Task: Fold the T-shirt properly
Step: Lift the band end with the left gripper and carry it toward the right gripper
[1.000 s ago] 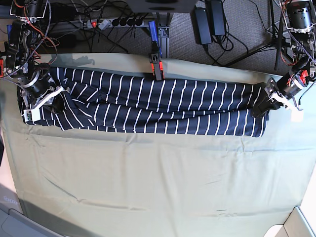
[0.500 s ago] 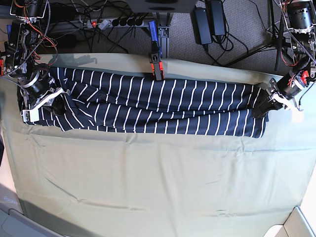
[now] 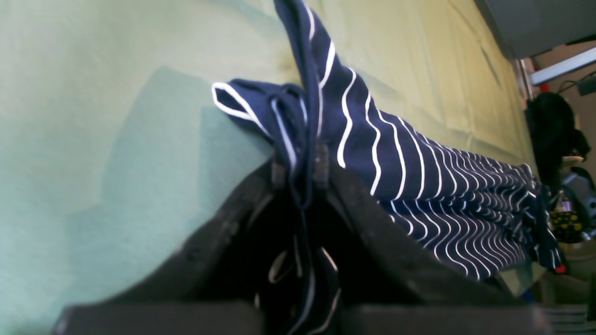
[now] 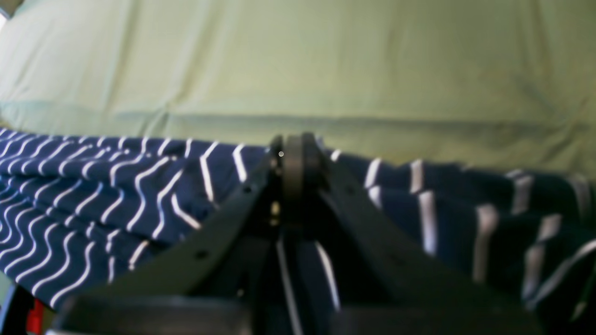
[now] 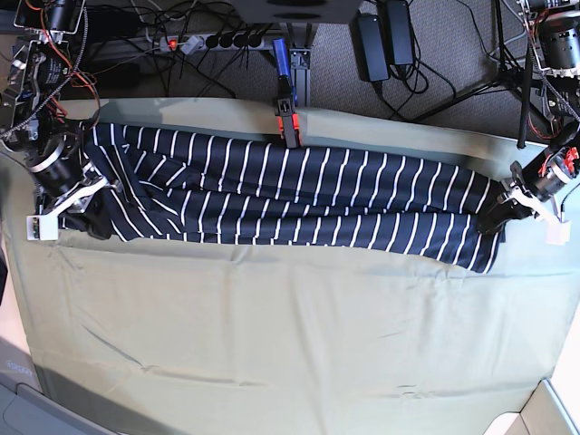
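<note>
T-shirt point(image 5: 290, 199) lies stretched in a long band across the table cloth point(image 5: 290, 335), because my left gripper point(image 3: 298, 165) and right gripper point(image 4: 293, 153) each pinch one end, keeping it taut for folding.

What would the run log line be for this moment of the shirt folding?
phase: stretching | left gripper: shut on T-shirt end | right gripper: shut on T-shirt, opposite end | T-shirt: long band across green table cloth

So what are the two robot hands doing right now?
Left gripper: shut on the T-shirt.
Right gripper: shut on the T-shirt.
</note>
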